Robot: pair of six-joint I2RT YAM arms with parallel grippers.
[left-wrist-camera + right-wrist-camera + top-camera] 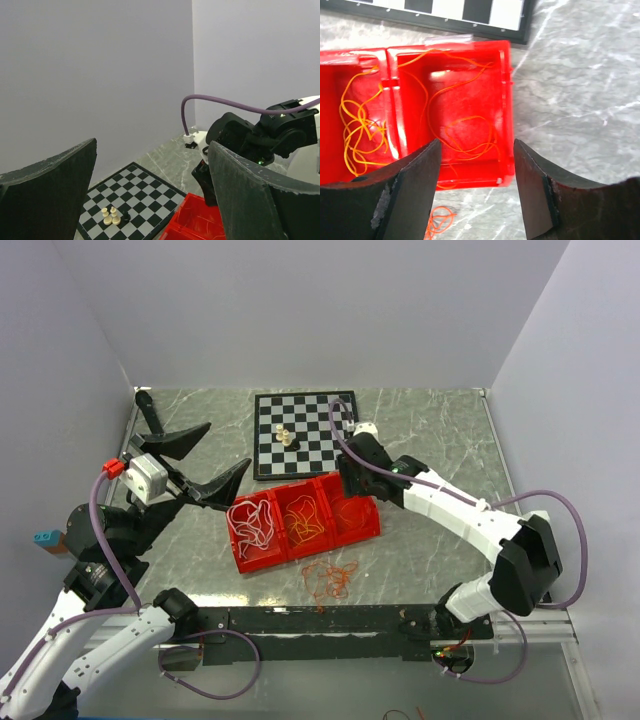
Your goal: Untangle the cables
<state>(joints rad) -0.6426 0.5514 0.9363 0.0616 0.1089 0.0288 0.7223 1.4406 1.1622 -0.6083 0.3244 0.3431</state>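
A red tray (pixel 236 552) with three compartments lies in the middle of the table. White cables (pixel 255 523) fill its left compartment and yellow-orange cables (pixel 305 521) its middle one. Thin red-orange cables (pixel 465 135) lie in the right compartment. More red-orange cables (pixel 330 580) lie loose on the table in front of the tray. My right gripper (pixel 477 150) hovers open over the right compartment, nothing between its fingers. My left gripper (pixel 228 445) is raised left of the tray, wide open and empty.
A chessboard (pixel 320 440) with three small pieces (pixel 284 436) lies just behind the tray. Grey walls close in the table on the left, back and right. The right arm (pixel 250 135) reaches in over the tray's right end.
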